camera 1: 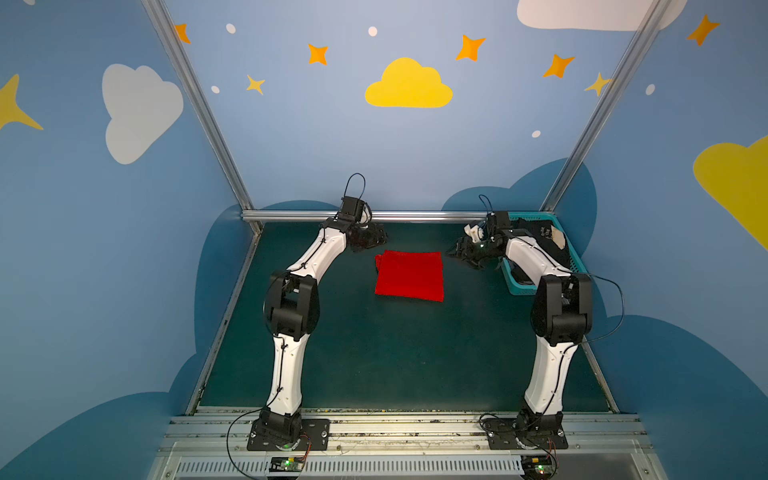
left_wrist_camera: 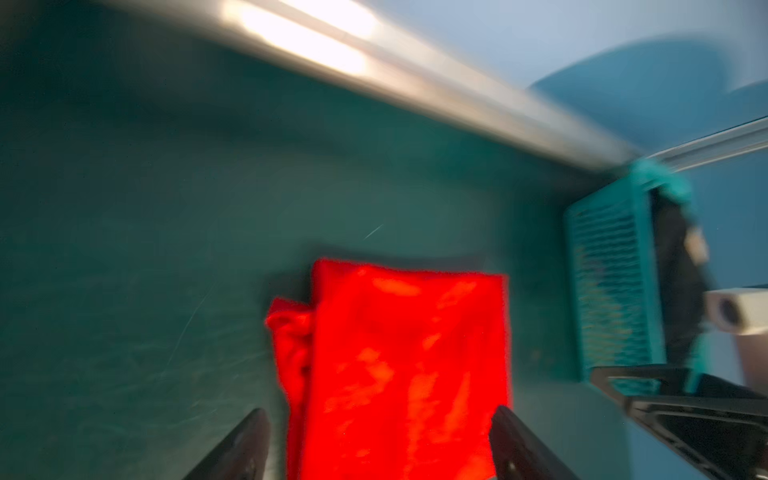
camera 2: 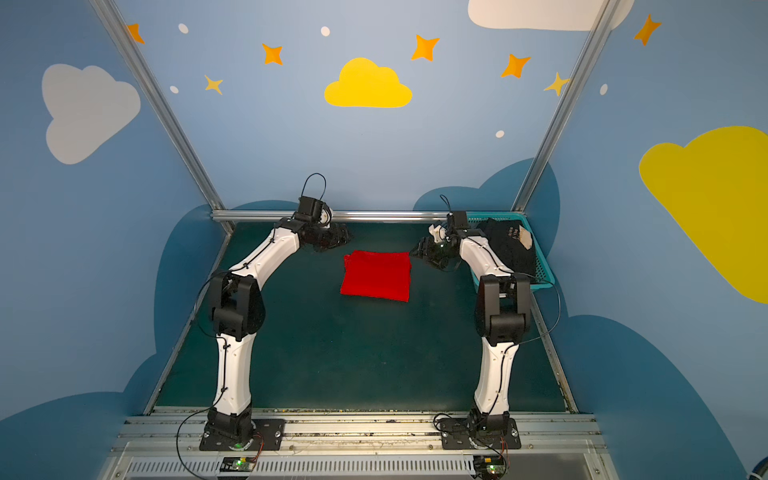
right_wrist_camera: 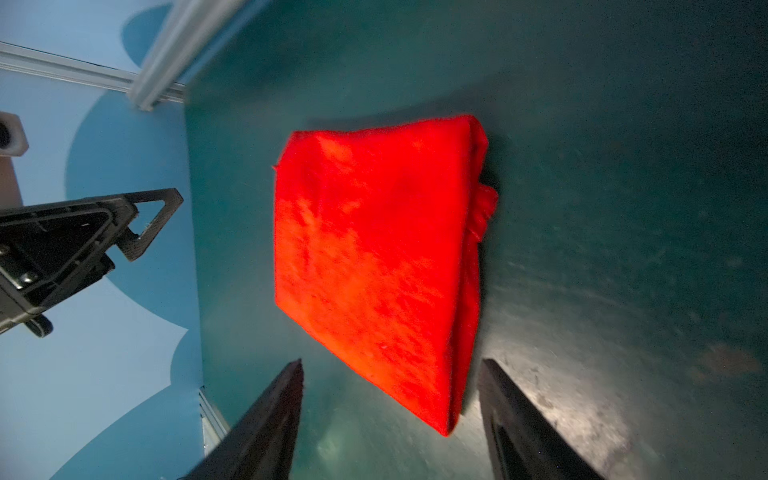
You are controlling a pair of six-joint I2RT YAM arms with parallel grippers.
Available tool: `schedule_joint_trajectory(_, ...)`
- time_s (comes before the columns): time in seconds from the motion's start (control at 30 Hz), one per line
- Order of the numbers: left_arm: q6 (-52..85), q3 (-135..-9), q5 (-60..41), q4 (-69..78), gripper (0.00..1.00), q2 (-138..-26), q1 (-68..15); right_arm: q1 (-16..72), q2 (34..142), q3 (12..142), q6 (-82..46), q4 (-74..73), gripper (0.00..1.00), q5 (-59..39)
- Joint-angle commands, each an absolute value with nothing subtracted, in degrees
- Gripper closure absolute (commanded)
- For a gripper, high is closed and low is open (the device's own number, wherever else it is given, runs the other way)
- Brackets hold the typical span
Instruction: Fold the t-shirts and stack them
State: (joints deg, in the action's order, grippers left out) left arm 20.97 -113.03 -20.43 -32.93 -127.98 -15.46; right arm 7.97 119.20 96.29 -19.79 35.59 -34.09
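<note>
Left fingers (left_wrist_camera: 245, 449) and right fingers (right_wrist_camera: 274, 424) are both spread wide and empty, poised just beside the far corners of a red t-shirt (camera 1: 409, 276), which lies folded into a rough square in the middle of the green bench (camera 1: 374, 353). Beyond it, in the far right corner, a teal basket (camera 1: 517, 284) holds black t-shirts (camera 2: 509, 249) in a loose heap. Such cloth looks light, soft and floppy, so pinching a hem or corner would likely serve best.

Sharp, evenly lit top views; smeared wrist views (left worst)
</note>
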Motion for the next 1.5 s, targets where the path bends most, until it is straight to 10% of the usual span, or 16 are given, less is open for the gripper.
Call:
schedule_joint_trajectory(0.0, 19.4, -108.3, -19.3, -34.6, 0.10, -129.8, -15.2, 8.1, 120.1, 93.0, -19.3, 34.7, 0.30, -32.5)
schedule_joint_trajectory(0.53, 28.3, -100.1, -26.4, -24.4, 0.18, -135.6, -19.2, 13.0, 128.1, 88.9, -24.6, 27.3, 0.30, -35.0)
schedule_joint_trajectory(1.03, 28.0, -103.7, -21.6, -26.6, 0.95, -136.0, -20.0, 14.7, 129.0, 90.2, -25.7, 26.2, 0.33, -35.6)
schedule_joint_trajectory(1.47, 8.1, -110.1, -8.2, -46.8, 0.95, -130.4, -7.5, 11.6, 115.1, 80.9, -24.1, 24.5, 0.35, -34.8)
